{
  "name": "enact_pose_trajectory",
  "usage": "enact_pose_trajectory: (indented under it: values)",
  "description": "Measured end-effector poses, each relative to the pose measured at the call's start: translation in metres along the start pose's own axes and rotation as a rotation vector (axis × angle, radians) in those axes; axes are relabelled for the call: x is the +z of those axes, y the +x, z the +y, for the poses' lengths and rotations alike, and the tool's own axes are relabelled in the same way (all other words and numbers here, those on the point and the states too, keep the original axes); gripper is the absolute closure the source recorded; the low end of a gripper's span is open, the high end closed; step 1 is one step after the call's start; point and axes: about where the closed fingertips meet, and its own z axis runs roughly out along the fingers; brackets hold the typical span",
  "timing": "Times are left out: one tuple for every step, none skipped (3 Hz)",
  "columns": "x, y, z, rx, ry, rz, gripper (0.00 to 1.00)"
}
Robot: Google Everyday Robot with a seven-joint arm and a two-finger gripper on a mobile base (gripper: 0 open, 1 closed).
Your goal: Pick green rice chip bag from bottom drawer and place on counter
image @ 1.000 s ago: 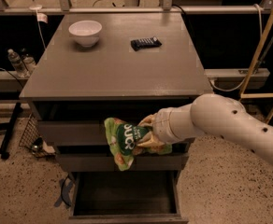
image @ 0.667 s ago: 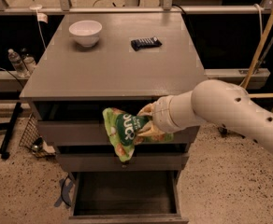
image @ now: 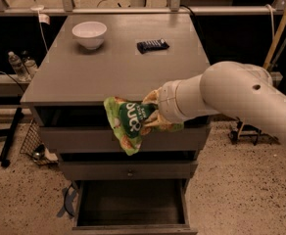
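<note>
The white arm's two-finger gripper (image: 152,115) grips the crinkly light-green rice chip bag (image: 125,124), hanging long-axis down at the flat grey counter (image: 108,67) front lip, above the open grey bottom drawer (image: 133,228); the countertop lies up and beyond
</note>
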Motion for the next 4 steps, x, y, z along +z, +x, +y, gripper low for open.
enact_pose_trajectory:
  values:
    - [-0.021,-0.019,-0.033,-0.092,0.045,0.019,1.00]
    - [-0.033,-0.030,-0.056,-0.145,0.072,0.016,1.00]
    - [-0.035,-0.027,-0.084,-0.151,0.089,0.004,1.00]
    - [-0.030,-0.019,-0.113,-0.138,0.105,-0.019,1.00]
